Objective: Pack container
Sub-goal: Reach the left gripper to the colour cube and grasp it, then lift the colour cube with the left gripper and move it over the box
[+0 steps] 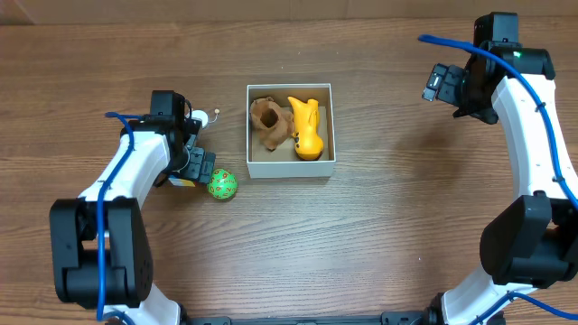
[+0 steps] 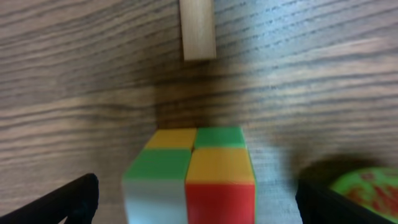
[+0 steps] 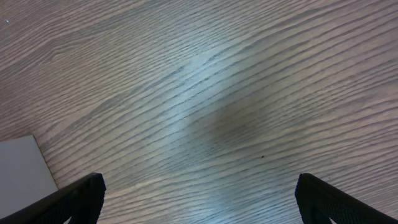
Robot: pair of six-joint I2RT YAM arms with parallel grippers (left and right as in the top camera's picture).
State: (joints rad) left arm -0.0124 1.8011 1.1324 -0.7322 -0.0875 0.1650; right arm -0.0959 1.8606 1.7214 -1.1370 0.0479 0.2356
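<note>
The container (image 1: 291, 168) is a square, shallow cardboard box with white outer walls and a white rim, and its inside is plain brown. It sits flat on the wooden table (image 1: 388, 226), a little left of the middle and toward the far side, with its edges roughly square to the table's. There is one container, and two toys lie in it side by side: one brown toy (image 1: 268, 123) in the left half and one yellow toy (image 1: 306, 129) in the right half, the two touching or very nearly so. Three small things lie outside it on the left. One green ball with spots (image 1: 222, 185) rests just off the box's near left corner. One cube with green, yellow, red and white squares (image 2: 189, 177) is beside the ball. One white rattle drum with a pale wooden handle (image 2: 199, 28) lies on the table beyond the cube. The left gripper (image 1: 193, 170) is low over the cube, its fingers (image 2: 74, 202) spread to either side with a gap between each and the cube. The right gripper (image 1: 440, 86) hangs well to the right of the container at the far side, its fingers (image 3: 78, 199) wide apart over bare wood, gripping nothing
</note>
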